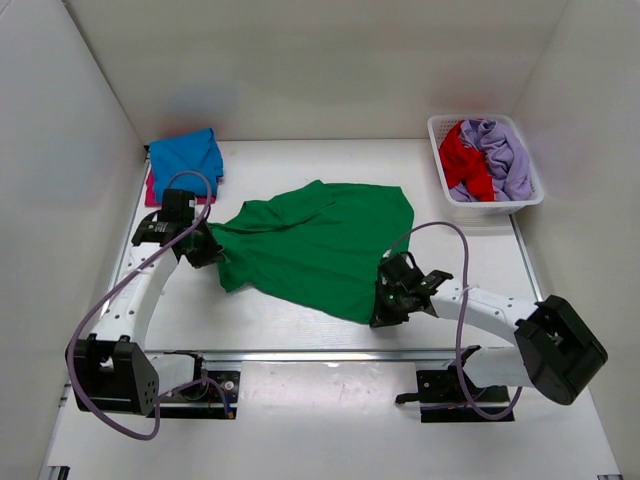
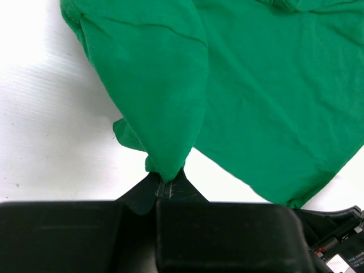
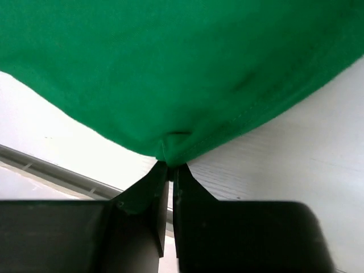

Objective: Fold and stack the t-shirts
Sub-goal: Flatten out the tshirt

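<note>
A bright green t-shirt lies spread and rumpled on the middle of the table. My left gripper is shut on its left corner; in the left wrist view the cloth hangs from the closed tips. My right gripper is shut on the shirt's near right hem; in the right wrist view the hem is pinched between the tips. A folded blue t-shirt lies on a magenta-pink one at the far left. A red t-shirt and a lilac t-shirt lie crumpled in the basket.
A white plastic lattice basket stands at the far right corner. White walls close in the table on the left, back and right. A metal rail runs along the near edge between the arm bases.
</note>
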You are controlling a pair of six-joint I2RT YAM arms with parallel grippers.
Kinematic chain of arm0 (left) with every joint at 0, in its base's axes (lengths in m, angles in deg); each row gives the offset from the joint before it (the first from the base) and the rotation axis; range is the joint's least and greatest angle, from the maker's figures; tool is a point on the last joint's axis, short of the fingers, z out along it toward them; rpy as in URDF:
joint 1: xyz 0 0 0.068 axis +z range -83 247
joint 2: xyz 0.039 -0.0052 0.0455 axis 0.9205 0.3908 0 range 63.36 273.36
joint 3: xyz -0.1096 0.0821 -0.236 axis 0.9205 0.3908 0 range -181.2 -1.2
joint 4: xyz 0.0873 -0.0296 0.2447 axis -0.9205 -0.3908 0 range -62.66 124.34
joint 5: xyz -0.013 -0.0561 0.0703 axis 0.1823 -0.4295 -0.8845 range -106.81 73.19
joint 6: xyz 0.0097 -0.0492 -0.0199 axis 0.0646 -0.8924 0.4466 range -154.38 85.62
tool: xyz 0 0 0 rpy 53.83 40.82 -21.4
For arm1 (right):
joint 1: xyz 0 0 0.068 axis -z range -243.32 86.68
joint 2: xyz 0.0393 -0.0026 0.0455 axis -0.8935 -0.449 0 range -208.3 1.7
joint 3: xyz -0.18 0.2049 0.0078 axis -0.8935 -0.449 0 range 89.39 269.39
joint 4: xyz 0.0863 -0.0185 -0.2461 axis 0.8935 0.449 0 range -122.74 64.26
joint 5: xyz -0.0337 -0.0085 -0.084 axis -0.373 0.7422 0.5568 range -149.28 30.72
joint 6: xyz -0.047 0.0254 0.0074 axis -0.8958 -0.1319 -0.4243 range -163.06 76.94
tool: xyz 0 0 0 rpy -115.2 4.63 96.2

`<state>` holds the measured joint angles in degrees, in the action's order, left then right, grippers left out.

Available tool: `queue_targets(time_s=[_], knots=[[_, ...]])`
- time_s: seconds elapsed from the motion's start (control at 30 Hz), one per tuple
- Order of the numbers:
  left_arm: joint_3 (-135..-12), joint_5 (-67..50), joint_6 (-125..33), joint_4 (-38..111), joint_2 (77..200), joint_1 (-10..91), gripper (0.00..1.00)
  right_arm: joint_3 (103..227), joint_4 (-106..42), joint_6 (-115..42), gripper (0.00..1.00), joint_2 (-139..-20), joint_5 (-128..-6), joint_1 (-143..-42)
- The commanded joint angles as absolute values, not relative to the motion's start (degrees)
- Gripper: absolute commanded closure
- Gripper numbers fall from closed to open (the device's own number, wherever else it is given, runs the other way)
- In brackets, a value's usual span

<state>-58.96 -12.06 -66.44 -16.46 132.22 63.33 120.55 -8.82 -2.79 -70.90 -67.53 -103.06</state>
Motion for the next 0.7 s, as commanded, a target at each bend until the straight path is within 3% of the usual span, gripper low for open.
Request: queue_targets(time_s=[0.0, 0.2, 0.4, 0.47, 0.53, 0.67], knots=[[-61.05, -11.53, -65.50, -17.51, 129.98, 64.71, 1.00, 118.48, -2.34, -2.89, 1.00, -74.68, -59.83, -104.54], [-77.99, -13.46, -63.30, -20.58, 132.17, 66.82, 1.00, 131.64, 8.29, -15.53, 1.00, -67.65, -56.12, -95.52], [-113.14, -24.44, -63.57, -21.73, 138.84, 64.27, 1.00, 160.20, 15.94, -33.46, 1.00, -66.32, -61.36, -82.32], [-129.17, -26.12, -62.69, -24.00, 143.66, 64.53, 1.00, 172.30, 19.19, -36.80, 1.00, -69.48, -61.57, -81.25], [-137.56, -33.12, -61.37, -26.38, 146.22, 60.07, 1.00, 180.48, 22.78, -37.87, 1.00, -72.02, -59.30, -83.69], [-135.52, -30.26, -61.19, -26.21, 143.53, 58.56, 1.00, 195.35, 28.59, -37.35, 1.00, -74.94, -56.12, -87.13]])
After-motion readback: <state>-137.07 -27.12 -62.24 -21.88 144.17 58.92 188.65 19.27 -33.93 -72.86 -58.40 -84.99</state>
